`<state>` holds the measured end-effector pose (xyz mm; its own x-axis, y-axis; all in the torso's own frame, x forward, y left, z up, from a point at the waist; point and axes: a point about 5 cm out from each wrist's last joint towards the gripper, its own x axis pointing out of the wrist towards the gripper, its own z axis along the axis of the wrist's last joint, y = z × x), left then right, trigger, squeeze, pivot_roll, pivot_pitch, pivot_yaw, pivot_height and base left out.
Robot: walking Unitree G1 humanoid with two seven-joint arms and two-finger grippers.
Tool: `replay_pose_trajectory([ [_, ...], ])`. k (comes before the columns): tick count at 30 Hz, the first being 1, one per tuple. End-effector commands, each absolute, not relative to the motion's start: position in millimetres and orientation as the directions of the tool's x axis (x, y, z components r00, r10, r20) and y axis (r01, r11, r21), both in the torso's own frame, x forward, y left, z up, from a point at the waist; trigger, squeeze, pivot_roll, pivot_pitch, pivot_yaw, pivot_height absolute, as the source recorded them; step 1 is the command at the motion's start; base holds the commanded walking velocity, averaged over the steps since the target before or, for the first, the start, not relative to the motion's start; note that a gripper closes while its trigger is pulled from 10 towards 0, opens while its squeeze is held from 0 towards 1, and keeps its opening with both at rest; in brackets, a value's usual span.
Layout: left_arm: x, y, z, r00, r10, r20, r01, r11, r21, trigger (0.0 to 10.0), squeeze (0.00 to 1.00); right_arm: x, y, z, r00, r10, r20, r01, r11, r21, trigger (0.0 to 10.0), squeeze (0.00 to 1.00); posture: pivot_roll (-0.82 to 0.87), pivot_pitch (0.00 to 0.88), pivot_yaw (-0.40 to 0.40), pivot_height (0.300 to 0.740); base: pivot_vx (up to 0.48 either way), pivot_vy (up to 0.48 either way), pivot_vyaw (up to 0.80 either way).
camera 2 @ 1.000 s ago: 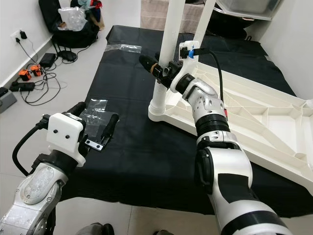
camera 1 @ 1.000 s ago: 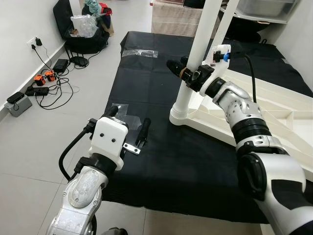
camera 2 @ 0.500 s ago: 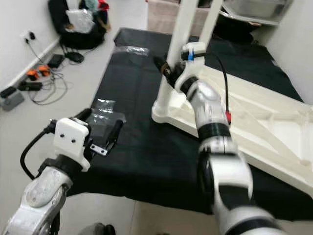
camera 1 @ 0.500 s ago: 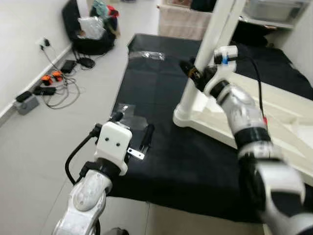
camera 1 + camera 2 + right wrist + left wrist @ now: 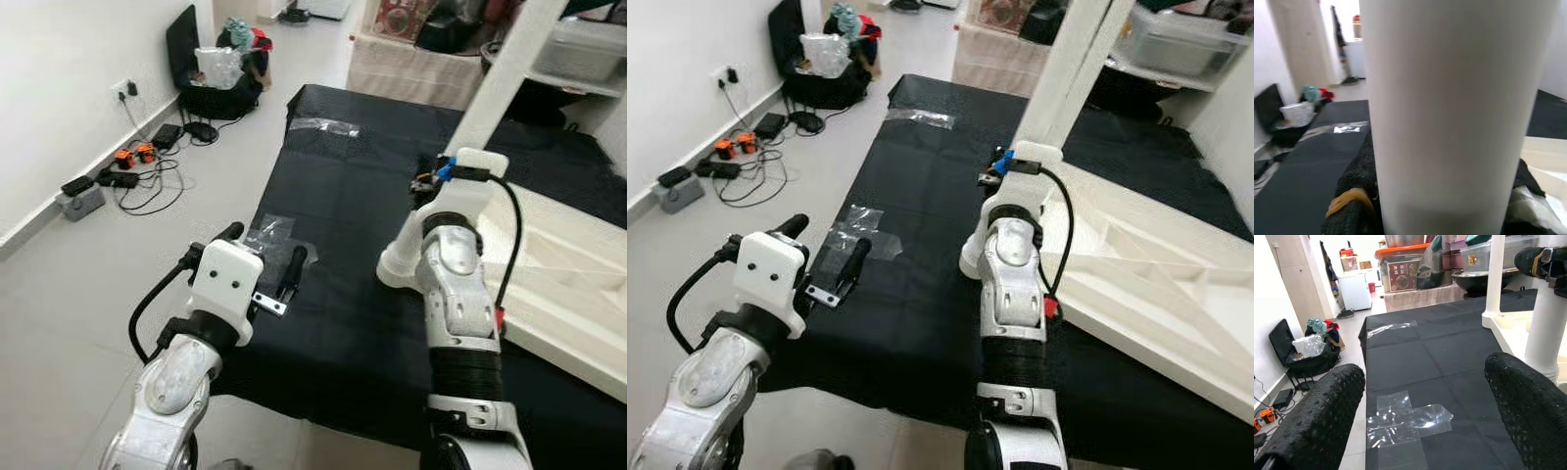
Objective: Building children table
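The white table leg [image 5: 490,108] stands upright in the corner of the upturned white table top [image 5: 1136,264], which lies on a table covered with black cloth. The right gripper [image 5: 1440,196] holds this leg low down, one black finger at each side of it in the right wrist view, so it is pinching the leg. The step in hand seems to be seating or turning the leg into its socket [image 5: 397,264] at the corner. The leg already looks upright, so the next move probably calls for a firm hold while it is tightened. The left gripper [image 5: 1425,396] hovers over the near edge of the cloth with its fingers spread wide, holding nothing, above some clear plastic wrapping [image 5: 1405,418]. Cables and chargers [image 5: 127,171] lie on the floor by the wall.
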<state>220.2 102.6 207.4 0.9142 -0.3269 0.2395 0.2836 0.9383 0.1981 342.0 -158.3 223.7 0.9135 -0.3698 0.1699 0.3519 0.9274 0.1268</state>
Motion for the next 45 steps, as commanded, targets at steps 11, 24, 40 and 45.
replay_pose_trajectory([
  [11,215.2,93.0,199.9,0.904,-0.374,0.21,0.344,0.924,0.164,10.0,0.0,338.4,-142.8,213.9,0.916,-0.397,0.059,0.389,0.914,0.113,10.0,1.0,0.09,0.104,-0.096,0.74,0.0,0.0,0.0],
  [24,198.9,70.1,190.2,0.799,-0.585,0.14,0.575,0.811,0.11,10.0,0.0,354.1,-165.5,260.1,0.975,0.074,0.21,-0.11,0.98,0.166,10.0,0.0,0.08,0.106,-0.085,0.74,0.0,0.0,0.0],
  [40,196.6,67.3,196.9,0.769,-0.619,0.157,0.601,0.785,0.152,10.0,0.0,382.0,-142.7,244.0,0.729,0.675,0.116,-0.684,0.725,0.077,10.0,0.0,0.11,0.081,-0.092,0.74,0.0,0.0,0.0],
  [45,197.2,67.0,205.2,0.77,-0.609,0.187,0.589,0.793,0.157,10.0,0.0,391.2,-132.9,238.6,0.692,0.714,0.108,-0.722,0.686,0.093,0.0,0.0,0.13,0.073,-0.098,0.74,0.0,0.0,0.0],
])
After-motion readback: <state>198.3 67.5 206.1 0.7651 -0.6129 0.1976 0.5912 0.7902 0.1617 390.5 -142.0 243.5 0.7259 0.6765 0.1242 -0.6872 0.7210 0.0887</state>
